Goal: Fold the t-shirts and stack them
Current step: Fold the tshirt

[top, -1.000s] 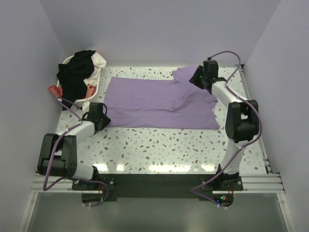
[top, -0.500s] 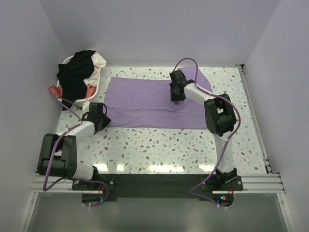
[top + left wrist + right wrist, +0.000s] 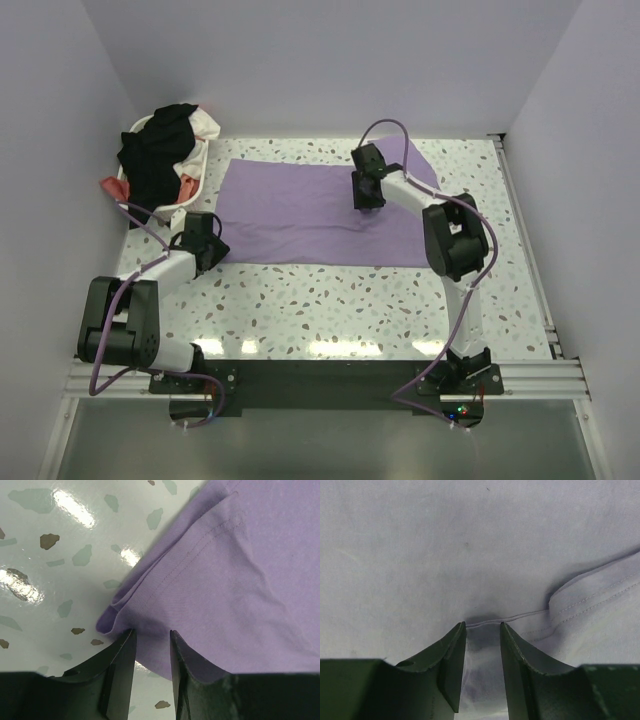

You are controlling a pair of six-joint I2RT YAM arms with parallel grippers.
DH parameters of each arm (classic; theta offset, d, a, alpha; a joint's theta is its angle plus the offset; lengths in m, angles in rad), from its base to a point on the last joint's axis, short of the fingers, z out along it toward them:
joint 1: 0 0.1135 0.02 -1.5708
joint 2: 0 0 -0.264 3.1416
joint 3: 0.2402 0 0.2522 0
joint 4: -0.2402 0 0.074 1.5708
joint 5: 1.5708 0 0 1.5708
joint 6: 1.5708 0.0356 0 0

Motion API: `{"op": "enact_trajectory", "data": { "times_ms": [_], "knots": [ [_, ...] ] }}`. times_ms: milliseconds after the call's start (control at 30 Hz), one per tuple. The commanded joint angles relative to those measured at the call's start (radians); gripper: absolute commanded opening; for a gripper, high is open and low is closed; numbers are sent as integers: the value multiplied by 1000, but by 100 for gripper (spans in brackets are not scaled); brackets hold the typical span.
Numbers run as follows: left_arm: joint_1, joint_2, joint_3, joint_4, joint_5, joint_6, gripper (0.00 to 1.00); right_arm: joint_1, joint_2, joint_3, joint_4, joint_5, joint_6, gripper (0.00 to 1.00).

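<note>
A lavender t-shirt (image 3: pixel 290 210) lies spread across the speckled table, its right side folded over toward the middle. My left gripper (image 3: pixel 208 246) sits at the shirt's near left corner. In the left wrist view the doubled corner (image 3: pixel 150 605) runs between the left gripper's (image 3: pixel 152 636) fingertips. My right gripper (image 3: pixel 366 194) rests on the shirt's middle. In the right wrist view a stitched hem (image 3: pixel 520 616) crosses the right gripper's (image 3: pixel 483 628) tips, and cloth bunches up between the fingers. More t-shirts, black (image 3: pixel 158 150), white (image 3: pixel 207 124) and coral (image 3: pixel 188 187), are heaped at the far left.
A white laundry basket (image 3: pixel 201 168) at the far left corner holds the heap, and a coral piece (image 3: pixel 110 185) hangs over its left side. Walls close in on three sides. Speckled tabletop (image 3: pixel 330 300) shows in front of the shirt.
The right arm swung from the sleeve at the far right to the shirt's middle, folding the right side leftwards; it has stayed there for the last half second. The left arm has not moved.
</note>
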State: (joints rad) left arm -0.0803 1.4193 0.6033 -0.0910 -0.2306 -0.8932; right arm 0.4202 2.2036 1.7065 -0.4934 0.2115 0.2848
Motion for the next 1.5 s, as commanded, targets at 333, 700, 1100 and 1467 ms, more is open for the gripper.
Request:
{"op": "enact_trajectory", "data": {
  "times_ms": [333, 700, 1100, 1467],
  "knots": [
    [-1, -3, 13, 42, 7, 28, 38, 20, -15, -28, 15, 12, -18, 38],
    [1, -5, 16, 36, 2, 31, 38, 20, -7, 11, -4, 16, 8, 15],
    [5, -10, 13, 31, 2, 36, 38, 20, -62, -5, 44, 9, 45, 5],
    [7, -6, 12, 34, 4, 36, 38, 19, -87, 7, 116, 5, 70, 5]
  ]
}}
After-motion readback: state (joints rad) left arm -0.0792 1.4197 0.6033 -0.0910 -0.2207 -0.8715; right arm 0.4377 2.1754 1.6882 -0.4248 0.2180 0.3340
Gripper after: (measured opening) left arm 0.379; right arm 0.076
